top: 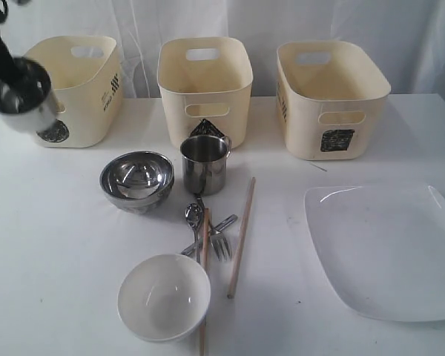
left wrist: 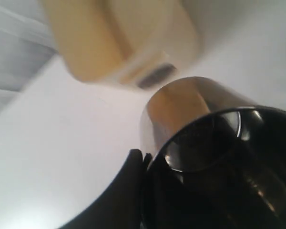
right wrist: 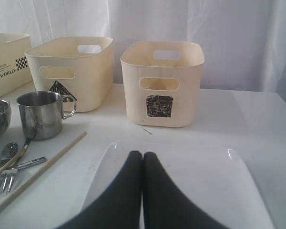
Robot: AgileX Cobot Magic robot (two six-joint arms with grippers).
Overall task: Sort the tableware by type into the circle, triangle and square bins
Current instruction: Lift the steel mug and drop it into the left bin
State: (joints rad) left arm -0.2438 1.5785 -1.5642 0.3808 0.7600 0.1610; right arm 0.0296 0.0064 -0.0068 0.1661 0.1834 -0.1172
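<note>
Left end effector point(left wrist: 145, 164) pinches a steel mug point(top: 31, 104) aloft, apparently outside the rim of the circle tub point(top: 80, 117).

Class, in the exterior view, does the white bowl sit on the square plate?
No: the white bowl rests on the table, apart from the square plate.

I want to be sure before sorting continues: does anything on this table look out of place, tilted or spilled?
Nothing is spilled or broken. One steel mug is off the table, held tilted in front of the leftmost tub. One chopstick lies among the spoon and fork, while the other chopstick lies apart beside them.
</note>
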